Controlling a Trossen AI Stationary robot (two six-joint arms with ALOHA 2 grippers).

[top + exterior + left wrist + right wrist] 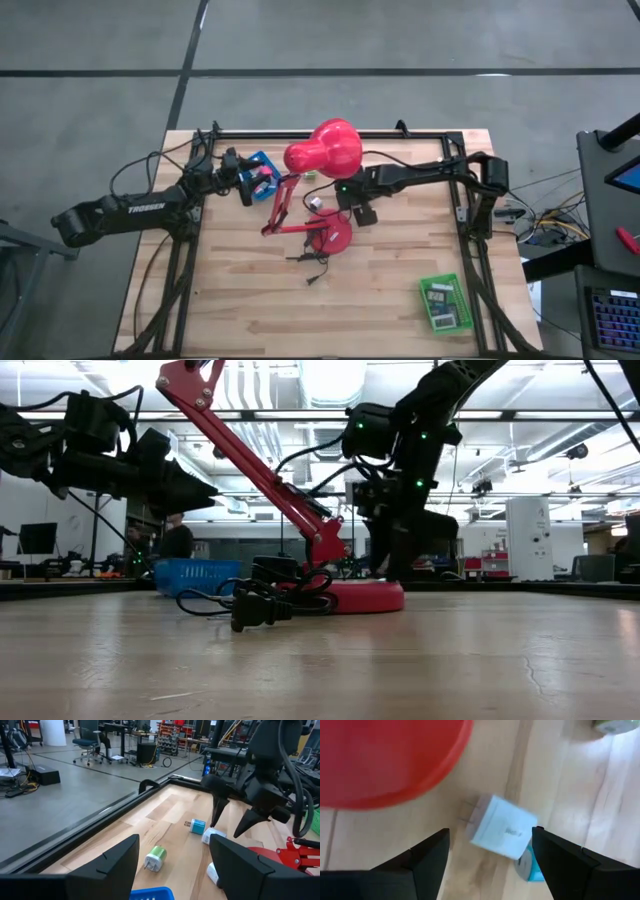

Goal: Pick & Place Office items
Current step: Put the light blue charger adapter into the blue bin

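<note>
From above, the left tool (262, 186) hangs over the blue tray (262, 172), the right tool (330, 203) beside the red lamp's base (330, 238). Left wrist view: fingers spread, nothing held — a green plug (155, 858) and teal plug (197, 826) lie on the bench (165, 810). Right wrist view: fingers wide apart, empty, above a white plug (501, 827).

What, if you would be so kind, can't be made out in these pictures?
- Print on the white plug block: right wrist view, blurred.
- Teal plug block: right wrist view, mostly hidden behind the white one and the right gripper's finger.
- Blue basket's contents: high view, left gripper covers it.
- Green tray's items: high view, too small.
</note>
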